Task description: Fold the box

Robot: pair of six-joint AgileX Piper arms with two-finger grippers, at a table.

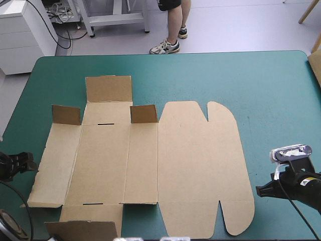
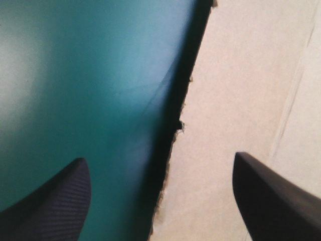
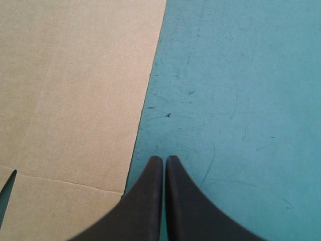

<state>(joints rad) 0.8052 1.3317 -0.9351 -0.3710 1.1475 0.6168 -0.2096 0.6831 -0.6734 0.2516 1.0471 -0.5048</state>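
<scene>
Left claw (image 2: 159,158) stands wide at the left side of the desk (image 1: 261,75), the ragged left edge of the box (image 2: 241,90) running between its fingers, one over brown board and one over teal-green cover. Right claw (image 3: 164,159) is pressed to a point over bare cover just beside the box's right edge, apparently not touching it. Mostly flat, the box lies with its long axis left to right between the two claws, so the left one, astride an edge, looks better set to raise a wall first.
</scene>
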